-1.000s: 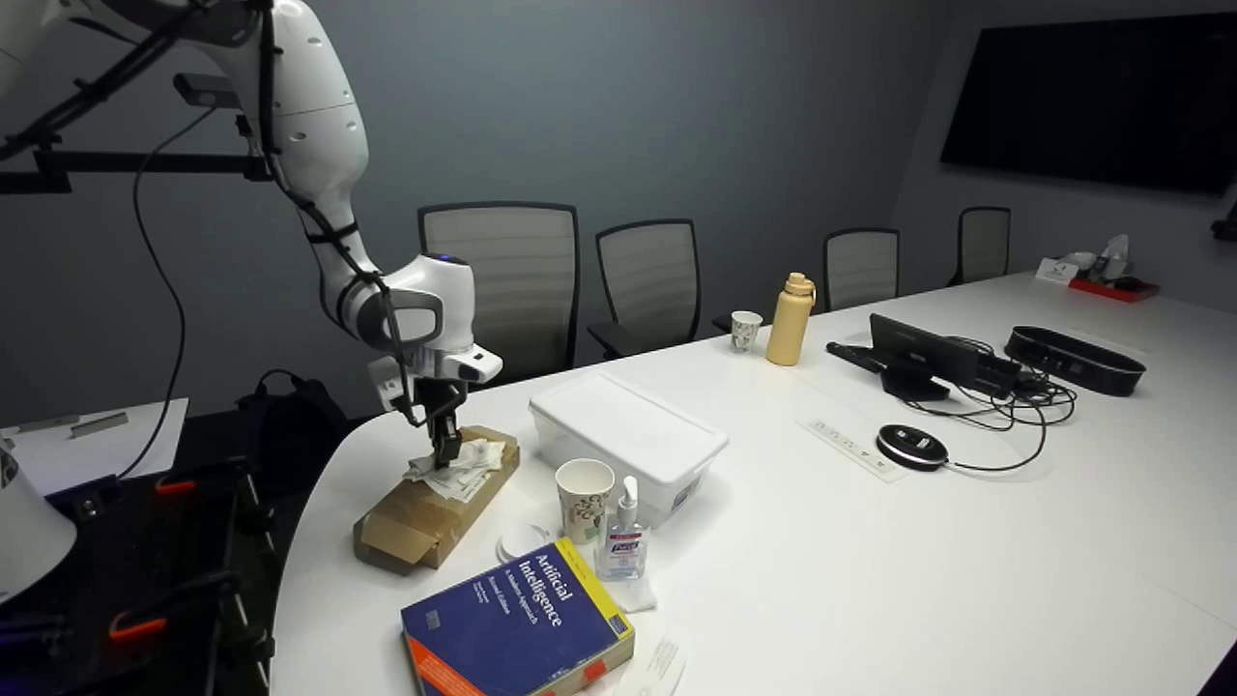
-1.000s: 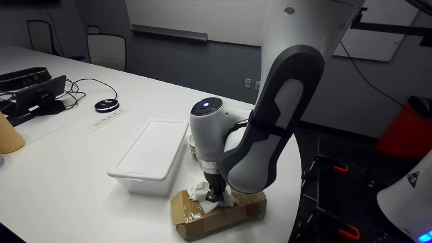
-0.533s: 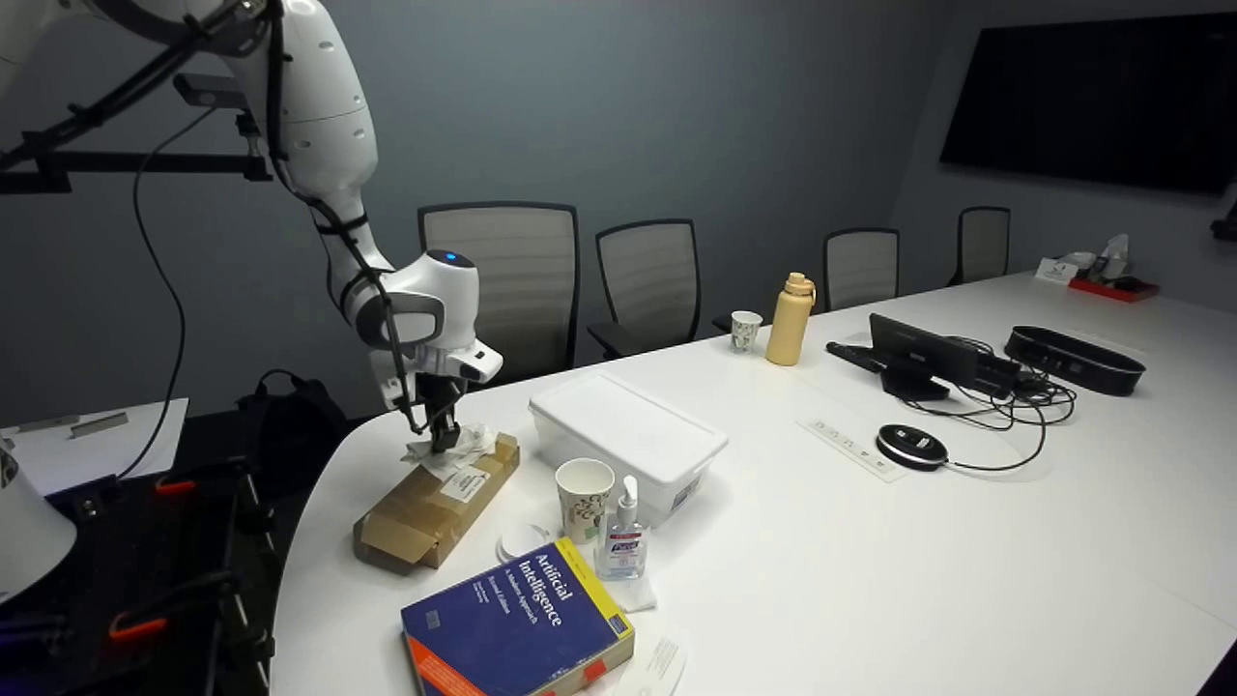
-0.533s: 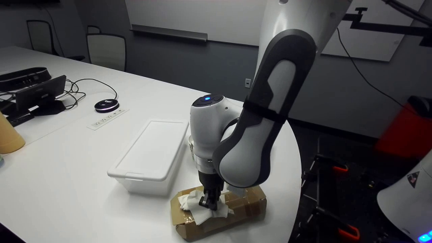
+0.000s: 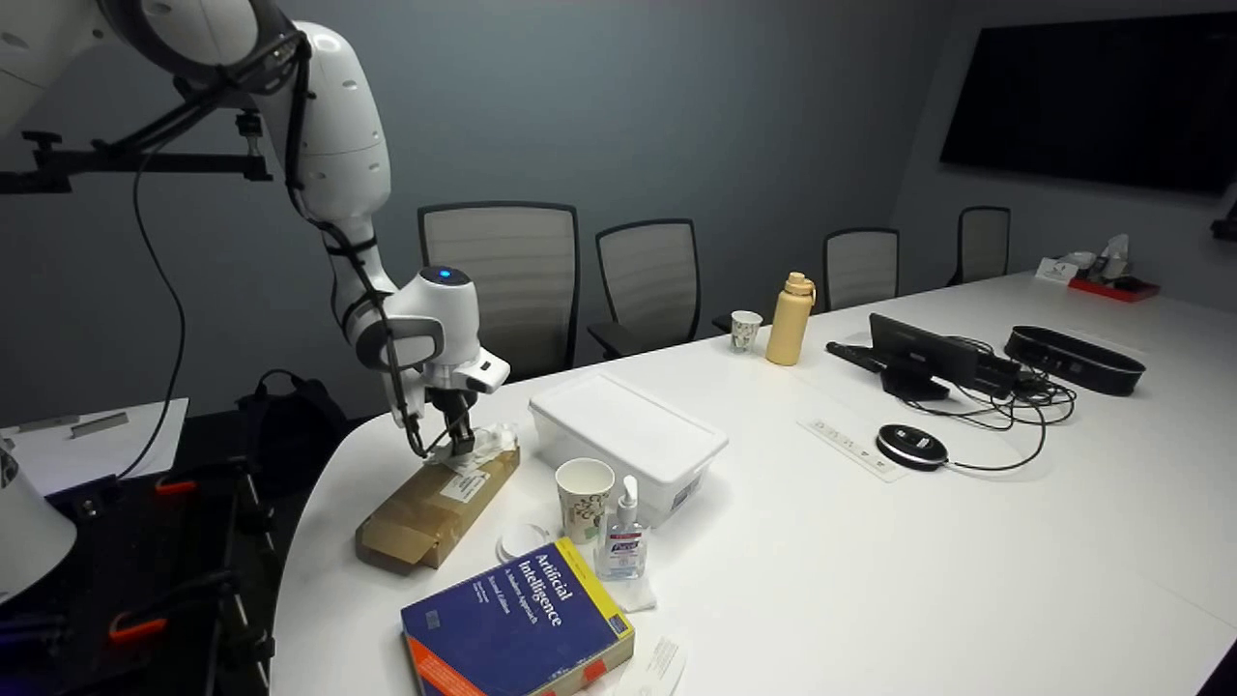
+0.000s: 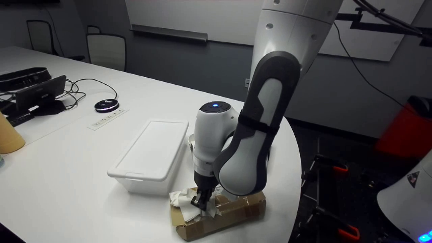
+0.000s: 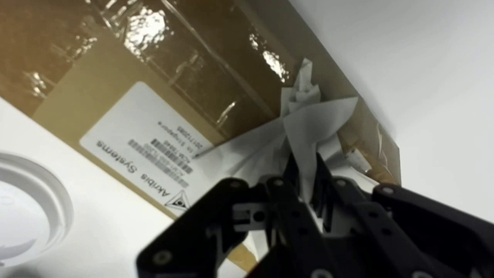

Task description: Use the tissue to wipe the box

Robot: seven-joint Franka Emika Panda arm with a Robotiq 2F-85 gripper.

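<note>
The tissue, a crumpled white paper (image 5: 497, 440) (image 6: 183, 201), lies against the top of the tan cardboard box (image 5: 414, 512) (image 6: 236, 211) near one end. My gripper (image 5: 464, 447) (image 6: 199, 204) points down over that end. In the wrist view, the gripper (image 7: 306, 166) is shut on the tissue (image 7: 318, 119), which is pinched between the fingertips and spreads out over the box (image 7: 216, 73) and its far edge. A white printed label on the box shows beside the tissue. The tissue's underside is hidden.
A white lidded container (image 5: 623, 425) (image 6: 152, 148) stands close beside the box. A patterned paper cup (image 5: 584, 498), a sanitizer bottle (image 5: 623, 546) and a blue and yellow book (image 5: 517, 619) stand nearby. A round white lid (image 7: 31, 210) lies beside the box.
My gripper has carried the tissue along the box top towards one end, rightwards in one exterior view's picture and leftwards in another. The printed label has become uncovered. The box has hardly moved.
</note>
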